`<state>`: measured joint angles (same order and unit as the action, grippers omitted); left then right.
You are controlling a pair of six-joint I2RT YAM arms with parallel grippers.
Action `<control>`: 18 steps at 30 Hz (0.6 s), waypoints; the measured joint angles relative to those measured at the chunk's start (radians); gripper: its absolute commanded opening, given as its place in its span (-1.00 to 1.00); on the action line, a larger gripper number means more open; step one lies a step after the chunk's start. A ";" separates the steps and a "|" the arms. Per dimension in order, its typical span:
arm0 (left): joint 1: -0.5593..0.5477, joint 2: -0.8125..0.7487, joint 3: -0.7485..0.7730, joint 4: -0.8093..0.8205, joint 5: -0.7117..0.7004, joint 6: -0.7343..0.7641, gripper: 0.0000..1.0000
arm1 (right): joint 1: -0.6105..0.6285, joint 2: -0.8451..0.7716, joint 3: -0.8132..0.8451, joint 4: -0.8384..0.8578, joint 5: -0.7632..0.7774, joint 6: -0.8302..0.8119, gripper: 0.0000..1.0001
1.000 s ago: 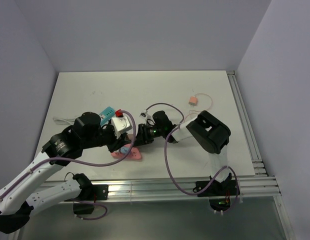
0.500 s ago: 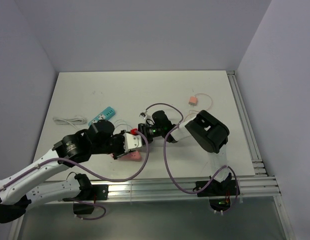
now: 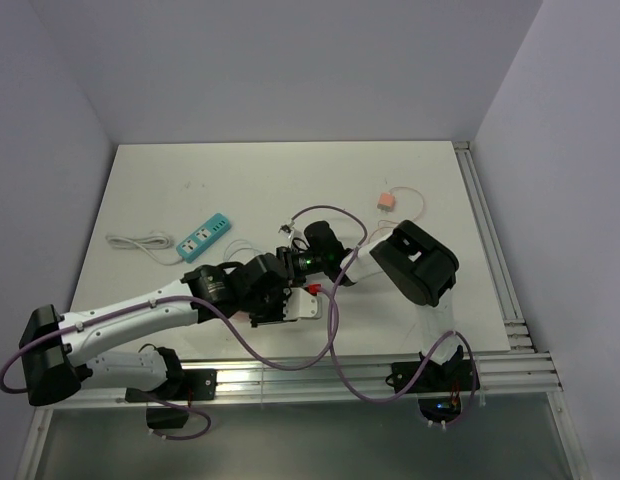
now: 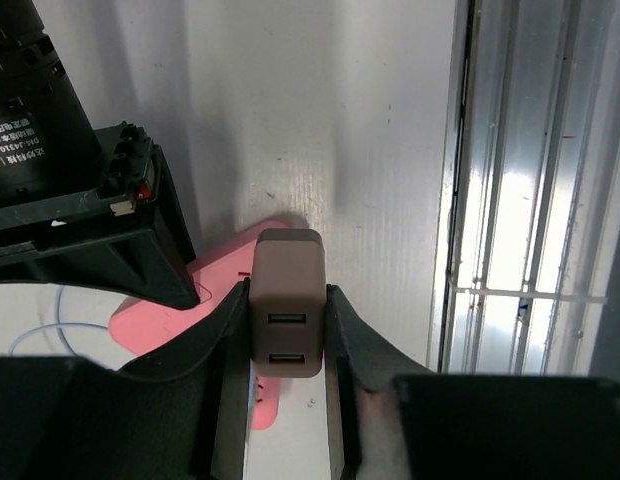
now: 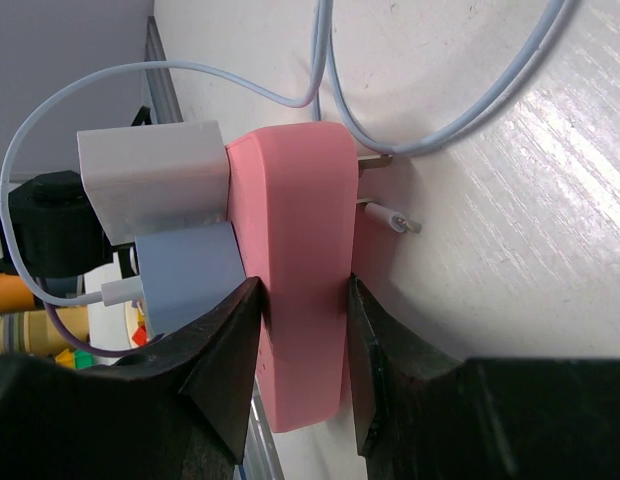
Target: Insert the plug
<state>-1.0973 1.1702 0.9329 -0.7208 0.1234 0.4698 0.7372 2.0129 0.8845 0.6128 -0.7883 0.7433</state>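
Note:
My left gripper (image 4: 286, 300) is shut on a white USB charger plug (image 4: 286, 330), seen in shadow with two USB ports facing the camera. The plug stands against the face of the pink power strip (image 4: 170, 310). My right gripper (image 5: 302, 300) is shut on that pink strip (image 5: 300, 240) across its width and holds it on the table. In the right wrist view the white plug (image 5: 155, 180) sits flush against the strip, beside a blue adapter (image 5: 185, 275). In the top view both grippers, left (image 3: 290, 303) and right (image 3: 287, 268), meet at the table's front centre and hide the strip.
A teal power strip (image 3: 205, 236) with a white cord (image 3: 130, 242) lies at the left. A small pink adapter (image 3: 387, 201) with a thin cable lies at the back right. A light blue cable (image 5: 320, 70) loops by the pink strip. Metal rails (image 4: 530, 200) run along the near edge.
My left arm has swung right and forward with the white plug, from beside the teal strip to the pink strip. The teal strip is now uncovered. The right gripper stayed put.

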 measured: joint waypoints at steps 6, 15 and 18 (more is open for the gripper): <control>0.010 0.026 -0.037 0.071 -0.008 0.007 -1.00 | 0.000 0.000 -0.010 0.016 0.000 0.003 -1.00; 0.085 0.086 -0.054 0.104 -0.016 -0.020 -1.00 | 0.000 0.000 -0.016 0.029 -0.001 0.004 -1.00; 0.098 0.108 -0.054 0.105 -0.015 -0.019 -1.00 | 0.000 0.000 -0.019 0.033 0.000 0.004 -1.00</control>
<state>-0.9997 1.2778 0.8791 -0.6163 0.1081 0.4507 0.7372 2.0129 0.8654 0.6456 -0.7887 0.7475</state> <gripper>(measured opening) 0.321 0.431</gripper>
